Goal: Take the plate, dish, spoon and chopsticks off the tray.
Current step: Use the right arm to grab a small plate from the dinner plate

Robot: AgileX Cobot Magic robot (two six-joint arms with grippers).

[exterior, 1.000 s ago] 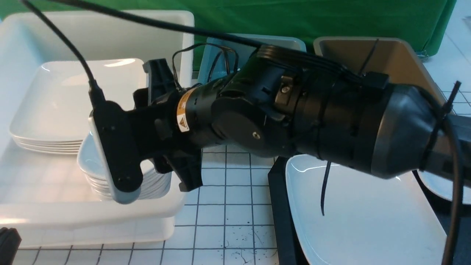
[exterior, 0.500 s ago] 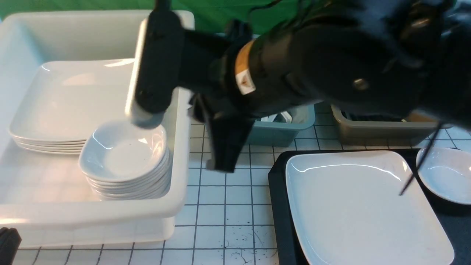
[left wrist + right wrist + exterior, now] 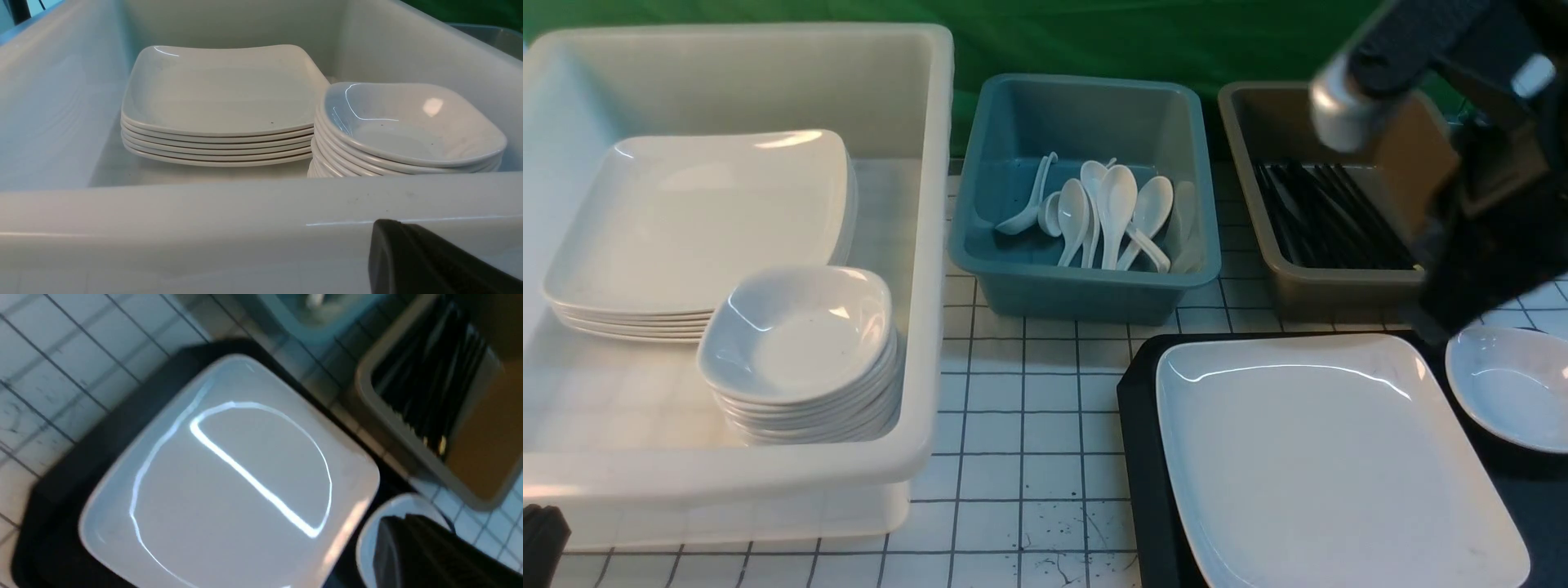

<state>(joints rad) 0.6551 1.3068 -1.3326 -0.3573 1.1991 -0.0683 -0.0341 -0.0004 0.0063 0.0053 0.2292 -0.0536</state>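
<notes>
The large white plate (image 3: 1331, 457) lies on the black tray (image 3: 1139, 457) at the front right, with a small white dish (image 3: 1511, 388) beside it at the tray's right. My right gripper (image 3: 386, 526) is shut and empty, hanging above that dish (image 3: 367, 543), next to the plate (image 3: 229, 490) on the tray (image 3: 61, 482). The front view shows the right arm (image 3: 1486, 245) blurred, high in front of the brown tub. My left gripper (image 3: 382, 228) is shut and empty, low outside the white tub's near wall (image 3: 204, 212). No spoon or chopsticks show on the visible tray.
The white tub (image 3: 768, 478) at the left holds a stack of plates (image 3: 694, 220) and a stack of dishes (image 3: 800, 343). Behind the tray, a blue tub (image 3: 1086, 294) holds several spoons (image 3: 1115, 208). A brown tub (image 3: 1331, 286) holds black chopsticks (image 3: 1327, 216).
My right arm has swung away from the dish stack in the white tub, up and to the right over the tray's far corner. Its jaws went from open to shut. The left arm is still.
</notes>
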